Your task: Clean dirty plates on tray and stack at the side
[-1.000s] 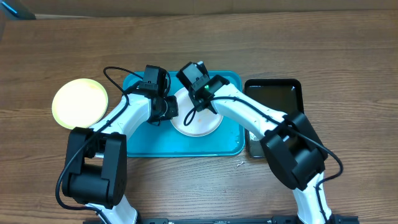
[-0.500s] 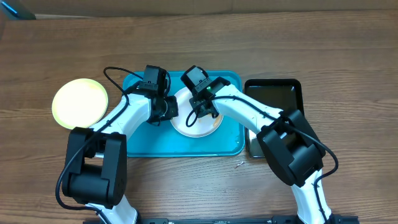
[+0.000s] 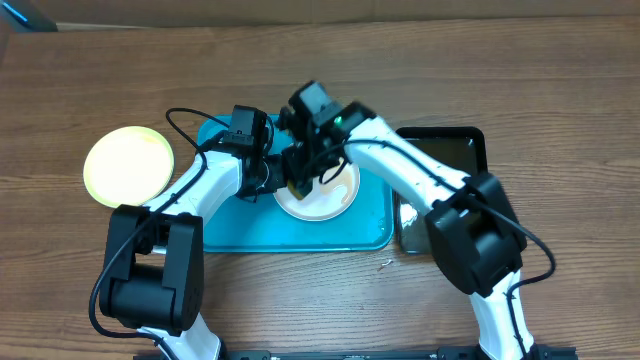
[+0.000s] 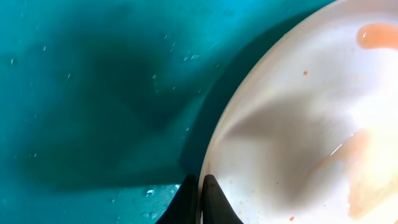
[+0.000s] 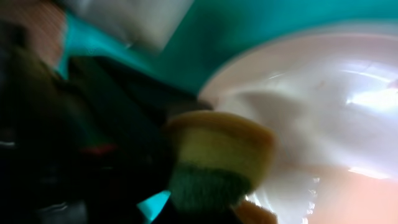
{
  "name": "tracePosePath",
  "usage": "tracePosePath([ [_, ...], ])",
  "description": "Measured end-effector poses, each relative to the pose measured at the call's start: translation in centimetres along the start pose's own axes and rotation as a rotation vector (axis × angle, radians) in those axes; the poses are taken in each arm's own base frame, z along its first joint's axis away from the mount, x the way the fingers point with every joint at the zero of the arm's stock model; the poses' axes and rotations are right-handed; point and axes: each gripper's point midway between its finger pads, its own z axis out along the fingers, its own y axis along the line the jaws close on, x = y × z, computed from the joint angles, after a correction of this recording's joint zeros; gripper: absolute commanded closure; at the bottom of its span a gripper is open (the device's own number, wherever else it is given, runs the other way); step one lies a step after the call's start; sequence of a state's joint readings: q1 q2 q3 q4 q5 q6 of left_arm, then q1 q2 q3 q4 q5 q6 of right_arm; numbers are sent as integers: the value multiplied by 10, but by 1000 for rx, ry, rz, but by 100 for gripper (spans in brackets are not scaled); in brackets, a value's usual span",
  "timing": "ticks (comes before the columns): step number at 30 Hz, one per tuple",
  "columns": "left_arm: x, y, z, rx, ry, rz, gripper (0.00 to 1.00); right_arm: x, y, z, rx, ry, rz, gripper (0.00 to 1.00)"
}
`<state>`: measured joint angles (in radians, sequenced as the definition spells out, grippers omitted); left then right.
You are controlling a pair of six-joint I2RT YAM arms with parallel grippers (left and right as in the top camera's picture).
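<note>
**Q:** Location of the plates?

**A:** One white plate (image 3: 335, 197) lies flat inside the turquoise tray (image 3: 240, 226), right of the tray's centre. One yellow-green plate (image 3: 127, 165) lies on the table (image 3: 560, 90), left of the tray and apart from it. A black tray (image 3: 445, 155) lies just beside the turquoise tray's right edge.

**Q:** Status of the left gripper (image 4: 200, 185)?

**A:** Narrow. Its two fingertips are pinched on the left rim of the white plate, one on each face of the rim.

**Q:** Status of the right gripper (image 3: 303, 172)?

**A:** Closed on a sponge (image 5: 217, 149), yellow with a green scouring layer. The sponge sits over the left part of the white plate, near the left gripper. The right wrist view is blurred, so actual contact with the plate surface cannot be confirmed.

**Q:** Plate condition?

**A:** Pale orange smears (image 4: 373, 34) show on the white surface in the left wrist view.
</note>
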<state>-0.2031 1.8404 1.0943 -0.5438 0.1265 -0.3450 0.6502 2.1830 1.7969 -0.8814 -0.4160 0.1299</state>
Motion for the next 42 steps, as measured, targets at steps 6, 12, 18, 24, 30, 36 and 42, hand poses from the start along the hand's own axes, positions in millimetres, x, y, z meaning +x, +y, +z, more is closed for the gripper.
tracePosePath([
  [6, 0, 0, 0, 2, 1, 0, 95, -6, -49, -86, 83, -35, 155, 96],
  [12, 1, 0, 0, 0, 2, 0, 90, 38, -130, -151, 284, 33, 378, 96],
  [18, 1, 0, 0, -1, 3, 0, 84, 90, -200, -149, 427, 126, 524, 96],
  [24, 1, 0, 0, -1, 3, -1, 76, 132, -243, -122, 470, 149, 619, 64],
  [30, 1, 0, 0, -1, 4, 0, 83, 152, -243, -106, 475, 196, 616, 45],
  [36, 0, 0, 0, 1, 0, 8, 96, 145, -232, -138, 474, 232, 649, 28],
  [42, 6, 2, -4, -15, 40, 15, 96, 99, -255, -215, 500, 29, 710, 0],
])
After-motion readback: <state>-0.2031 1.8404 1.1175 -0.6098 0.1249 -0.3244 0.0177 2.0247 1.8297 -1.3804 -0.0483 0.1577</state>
